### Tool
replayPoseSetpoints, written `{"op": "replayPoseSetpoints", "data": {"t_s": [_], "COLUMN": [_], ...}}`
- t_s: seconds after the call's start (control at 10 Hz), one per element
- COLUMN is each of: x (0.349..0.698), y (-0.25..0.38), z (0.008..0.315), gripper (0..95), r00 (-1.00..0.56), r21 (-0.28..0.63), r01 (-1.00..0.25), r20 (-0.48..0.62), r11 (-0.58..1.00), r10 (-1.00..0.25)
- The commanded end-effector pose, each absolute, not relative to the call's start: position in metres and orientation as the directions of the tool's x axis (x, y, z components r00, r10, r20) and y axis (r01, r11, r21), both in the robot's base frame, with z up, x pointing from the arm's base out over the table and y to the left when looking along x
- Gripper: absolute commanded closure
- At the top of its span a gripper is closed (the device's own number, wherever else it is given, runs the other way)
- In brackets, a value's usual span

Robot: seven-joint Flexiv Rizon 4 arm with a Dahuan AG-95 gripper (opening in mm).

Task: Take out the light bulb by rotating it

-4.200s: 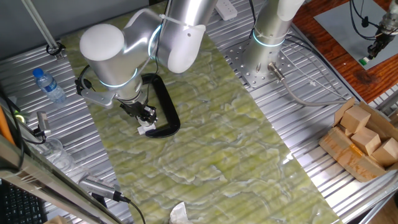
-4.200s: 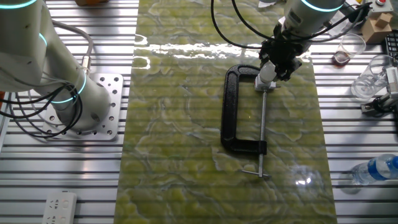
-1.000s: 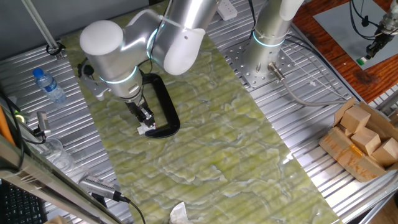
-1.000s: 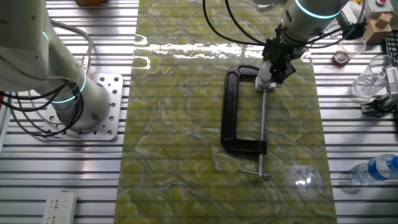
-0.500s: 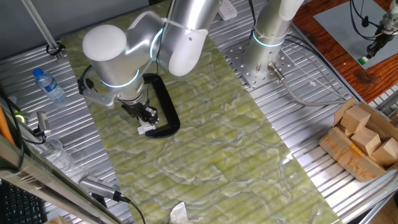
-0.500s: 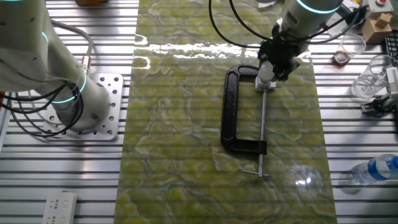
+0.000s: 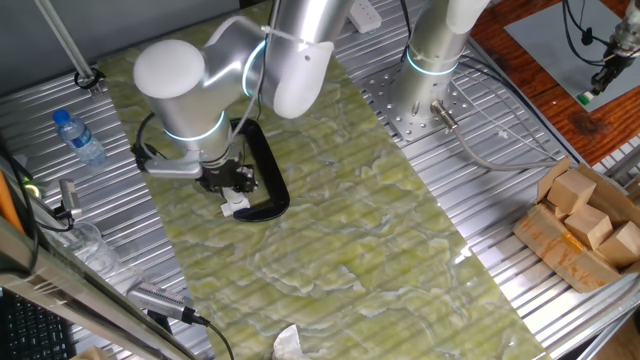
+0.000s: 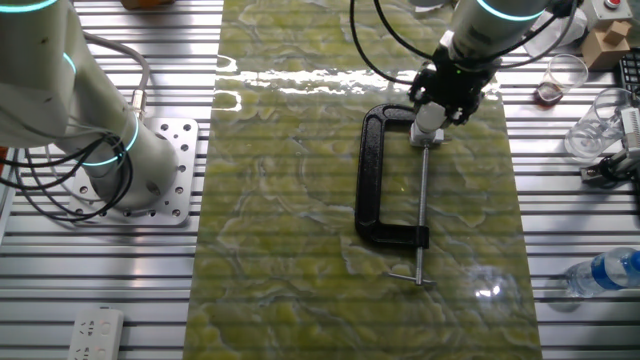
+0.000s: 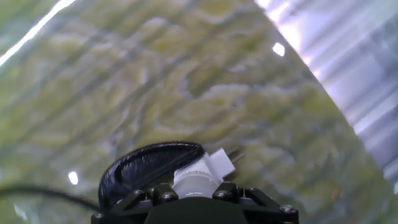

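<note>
White bulb point(image 9: 198, 179) seated in socket piece point(image 9: 221, 163) at jaw end of black clamp point(image 8: 378, 180). Gripper point(image 8: 440, 105) down over it, seemingly closed around bulb. Judged mid-unscrewing. Next: further turns about bulb axis, then straight lift clear.

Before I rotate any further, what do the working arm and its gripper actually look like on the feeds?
The arm has fat, rounded white and silver links, with a glowing cyan ring at each visible joint. Black cables loop out from its wrist. The gripper is small, black and blocky, far slimmer than the arm. In the hand view only its dark bolted base shows along the bottom edge.
</note>
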State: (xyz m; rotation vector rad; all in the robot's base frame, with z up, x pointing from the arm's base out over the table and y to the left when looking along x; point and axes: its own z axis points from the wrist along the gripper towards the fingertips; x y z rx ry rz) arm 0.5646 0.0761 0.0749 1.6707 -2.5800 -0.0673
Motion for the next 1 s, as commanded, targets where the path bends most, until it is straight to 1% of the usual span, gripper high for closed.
{"op": "replayPoseSetpoints", "data": {"t_s": [0.1, 0.2, 0.4, 0.6, 1.0], "x": [0.5638, 0.5631, 0.5630, 0.5640, 0.5648], "y": [0.0751, 0.0746, 0.0747, 0.0755, 0.0761], "z": [0.0749, 0.0743, 0.0743, 0.0763, 0.0770], "gripper": [95.0, 95.0, 57.0, 19.0, 19.0], "r00": [-0.198, -0.200, -0.218, -0.280, -0.341], "r21": [0.077, 0.077, 0.077, 0.075, 0.075], "r01": [-0.977, -0.977, -0.973, -0.957, -0.937], "r20": [0.019, 0.019, 0.022, 0.025, 0.025], "r11": [0.199, 0.201, 0.219, 0.281, 0.342], "r10": [-0.980, -0.980, -0.976, -0.960, -0.940]}}
